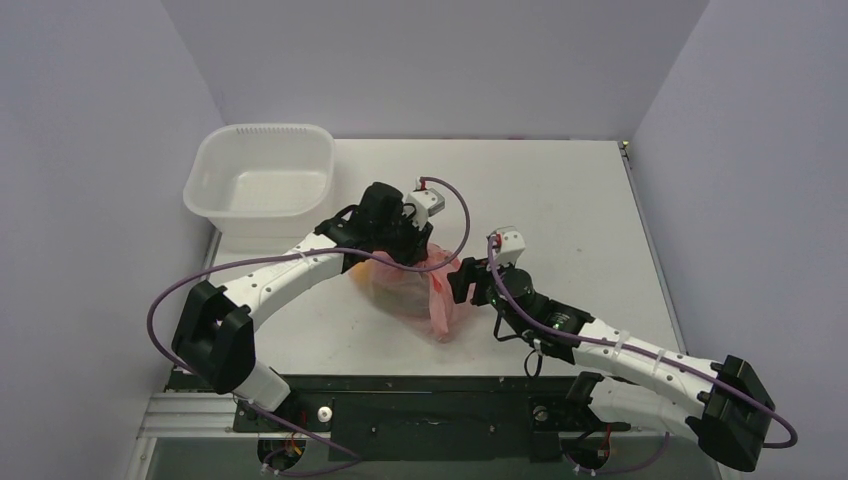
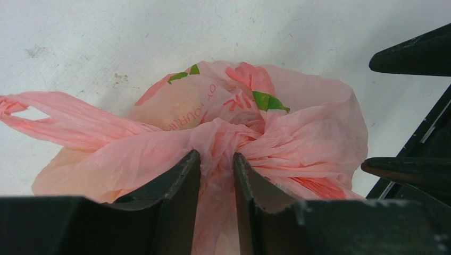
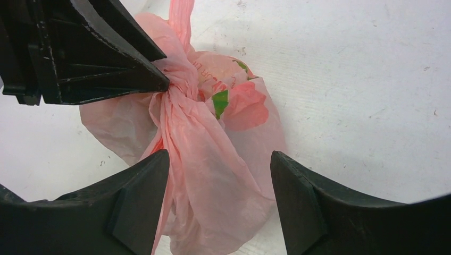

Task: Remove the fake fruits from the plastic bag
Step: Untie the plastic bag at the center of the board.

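Crinkly translucent pink bag (image 1: 412, 288) sits mid-table (image 1: 570, 200), with orange-yellow fruits (image 1: 387, 277) bulging inside. Left gripper (image 2: 217, 172) pinches the bag's twisted, gathered neck tight. Right gripper (image 3: 219, 162) is spread wide, beside a loose strip of film.

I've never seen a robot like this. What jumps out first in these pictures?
A crinkly translucent pink plastic bag sits in the middle of the white table, its twisted neck pinched in the left gripper. The right gripper hangs open beside the bag's loose tail. A white plastic basin stands at the far left corner.
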